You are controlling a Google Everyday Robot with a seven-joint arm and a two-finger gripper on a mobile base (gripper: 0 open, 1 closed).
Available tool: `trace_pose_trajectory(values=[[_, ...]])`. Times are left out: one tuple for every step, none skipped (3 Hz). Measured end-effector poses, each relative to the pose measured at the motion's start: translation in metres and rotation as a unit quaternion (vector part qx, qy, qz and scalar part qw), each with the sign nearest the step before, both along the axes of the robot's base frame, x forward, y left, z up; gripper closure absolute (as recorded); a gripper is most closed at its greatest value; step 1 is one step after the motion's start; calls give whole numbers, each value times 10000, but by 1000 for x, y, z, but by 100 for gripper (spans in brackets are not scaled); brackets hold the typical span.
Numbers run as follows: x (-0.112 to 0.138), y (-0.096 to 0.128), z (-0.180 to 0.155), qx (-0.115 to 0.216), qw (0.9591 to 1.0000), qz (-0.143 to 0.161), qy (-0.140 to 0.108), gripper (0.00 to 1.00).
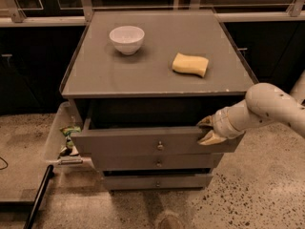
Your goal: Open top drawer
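Observation:
The top drawer (138, 144) is the widest grey front of the cabinet, with a small round knob (160, 146) at its centre. It stands partly pulled out, with a dark gap above it under the cabinet top (143, 78). My gripper (208, 130) is at the right end of this front. Its yellowish fingertips (205, 122) sit over and under the front's top edge, closed on it. The white arm reaches in from the right. Two narrower drawer fronts (138, 162) lie below, nearly closed.
A white bowl (127, 38) and a yellow sponge (190, 64) rest on the cabinet top. A clear bin (53, 140) with snack packets (70, 131) hangs at the cabinet's left side. A black pole (39, 197) lies on the speckled floor at lower left.

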State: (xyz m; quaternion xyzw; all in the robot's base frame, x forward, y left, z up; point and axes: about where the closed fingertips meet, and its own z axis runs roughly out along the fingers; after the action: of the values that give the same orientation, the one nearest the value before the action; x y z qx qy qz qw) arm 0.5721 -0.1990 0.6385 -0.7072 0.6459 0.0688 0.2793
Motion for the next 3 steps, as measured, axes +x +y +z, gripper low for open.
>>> trace_pose_trajectory(values=[[0, 0, 0, 0, 10000, 1, 1, 81], [0, 0, 0, 0, 10000, 1, 1, 58], [0, 0, 0, 1, 10000, 1, 2, 34]])
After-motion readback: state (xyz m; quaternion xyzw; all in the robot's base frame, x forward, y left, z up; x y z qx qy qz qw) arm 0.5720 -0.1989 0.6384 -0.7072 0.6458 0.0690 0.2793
